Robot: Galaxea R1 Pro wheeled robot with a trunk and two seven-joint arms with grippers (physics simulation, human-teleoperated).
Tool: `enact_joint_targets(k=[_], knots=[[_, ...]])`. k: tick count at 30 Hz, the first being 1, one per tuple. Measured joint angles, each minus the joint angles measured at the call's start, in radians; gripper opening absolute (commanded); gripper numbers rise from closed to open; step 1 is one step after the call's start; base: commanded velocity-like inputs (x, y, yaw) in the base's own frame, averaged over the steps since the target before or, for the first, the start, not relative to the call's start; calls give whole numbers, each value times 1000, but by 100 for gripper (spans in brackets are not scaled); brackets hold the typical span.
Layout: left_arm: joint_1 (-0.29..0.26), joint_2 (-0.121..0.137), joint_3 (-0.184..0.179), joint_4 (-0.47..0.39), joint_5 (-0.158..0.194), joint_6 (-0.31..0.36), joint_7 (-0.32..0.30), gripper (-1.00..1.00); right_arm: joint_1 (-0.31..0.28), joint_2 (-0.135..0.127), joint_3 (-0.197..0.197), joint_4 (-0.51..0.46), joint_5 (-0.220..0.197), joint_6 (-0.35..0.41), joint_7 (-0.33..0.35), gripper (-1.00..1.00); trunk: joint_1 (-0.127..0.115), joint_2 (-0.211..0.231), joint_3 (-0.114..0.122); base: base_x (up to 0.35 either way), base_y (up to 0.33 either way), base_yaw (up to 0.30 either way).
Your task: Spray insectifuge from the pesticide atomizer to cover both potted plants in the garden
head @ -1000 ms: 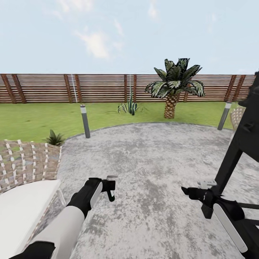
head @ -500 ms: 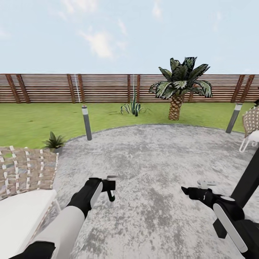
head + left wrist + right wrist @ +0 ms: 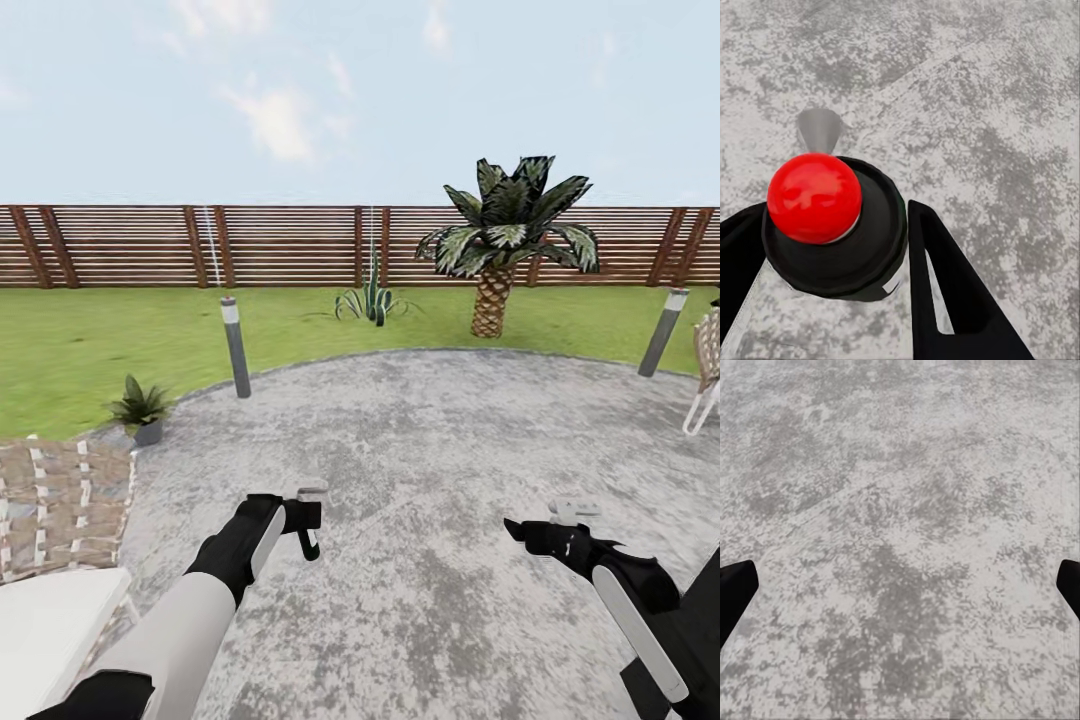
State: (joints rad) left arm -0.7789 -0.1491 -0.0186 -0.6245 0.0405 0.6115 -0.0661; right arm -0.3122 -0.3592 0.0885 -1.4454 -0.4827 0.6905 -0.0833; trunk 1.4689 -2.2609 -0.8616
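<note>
My left gripper (image 3: 308, 522) has its fingers clamped on the pesticide atomizer (image 3: 311, 541), its red-capped top (image 3: 814, 197) showing between them over the grey patio (image 3: 430, 450). My right gripper (image 3: 545, 528) hangs with its fingers apart and empty. One potted plant (image 3: 140, 406) sits far left at the lawn's edge, near a bollard lamp (image 3: 235, 346).

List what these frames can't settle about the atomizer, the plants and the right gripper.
- Pesticide atomizer, left wrist view: red cap hides body and label.
- Potted plant, head view: too small for spray coverage.
- Right gripper, right wrist view: fingers behind the tips cut off by the frame edges.
</note>
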Motion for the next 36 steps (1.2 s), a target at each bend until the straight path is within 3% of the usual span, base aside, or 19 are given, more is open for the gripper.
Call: enact_joint_targets(k=[36], knots=[[0, 0, 0, 0, 0, -1, 0, -100, 0, 1, 0, 0, 0, 0, 0, 100, 0, 0, 0, 321, 0, 0]])
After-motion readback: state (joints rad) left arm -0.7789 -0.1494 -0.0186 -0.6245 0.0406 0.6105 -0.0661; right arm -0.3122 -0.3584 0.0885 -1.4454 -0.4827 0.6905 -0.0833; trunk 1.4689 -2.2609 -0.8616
